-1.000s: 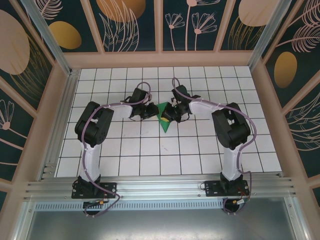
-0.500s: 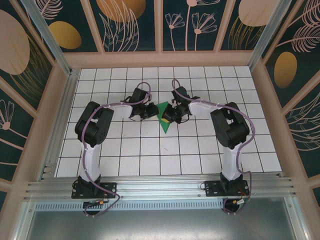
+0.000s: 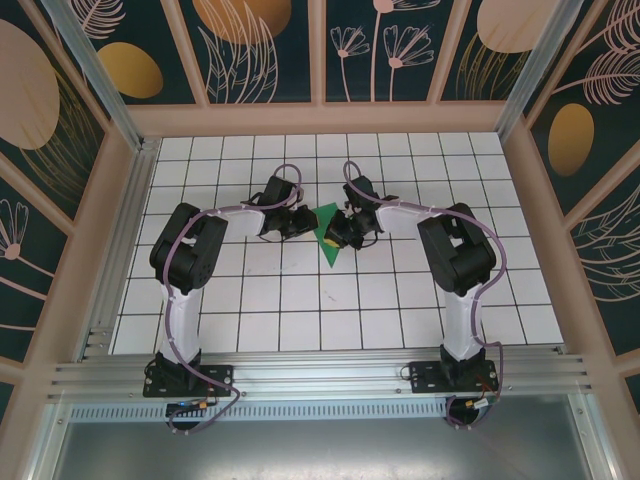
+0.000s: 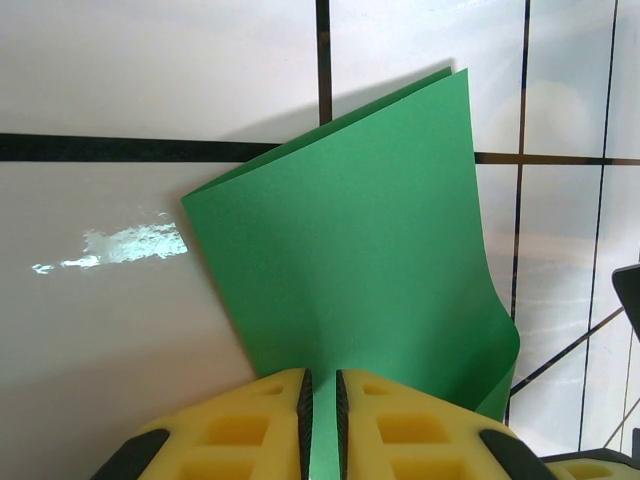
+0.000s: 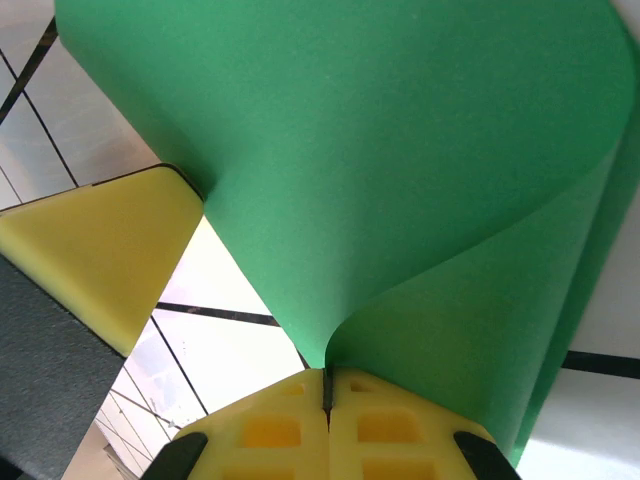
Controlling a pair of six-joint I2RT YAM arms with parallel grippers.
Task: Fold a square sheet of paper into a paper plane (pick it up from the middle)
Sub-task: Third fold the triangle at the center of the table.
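Note:
The square sheet of paper [image 3: 327, 243] is green and partly folded, a pointed shape between the two grippers at mid-table. In the left wrist view the paper [image 4: 370, 250] has two layers and curls up on the right. My left gripper [image 4: 320, 378] has its jaws a thin slit apart, with green paper in the slit. In the right wrist view the paper [image 5: 400, 150] bends up in a big curl, and my right gripper [image 5: 327, 375] is shut on its edge. From above, the left gripper [image 3: 303, 222] and right gripper [image 3: 340, 230] flank the paper.
White tiled table [image 3: 330, 300] inside wooden walls with patterned panels. A yellow finger of the left gripper [image 5: 100, 250] stands close by on the left of the right wrist view. Open tiles lie in front of and beside both arms.
The right gripper has edged slightly down and back toward the arm bases with its paper edge. The left arm has stayed still.

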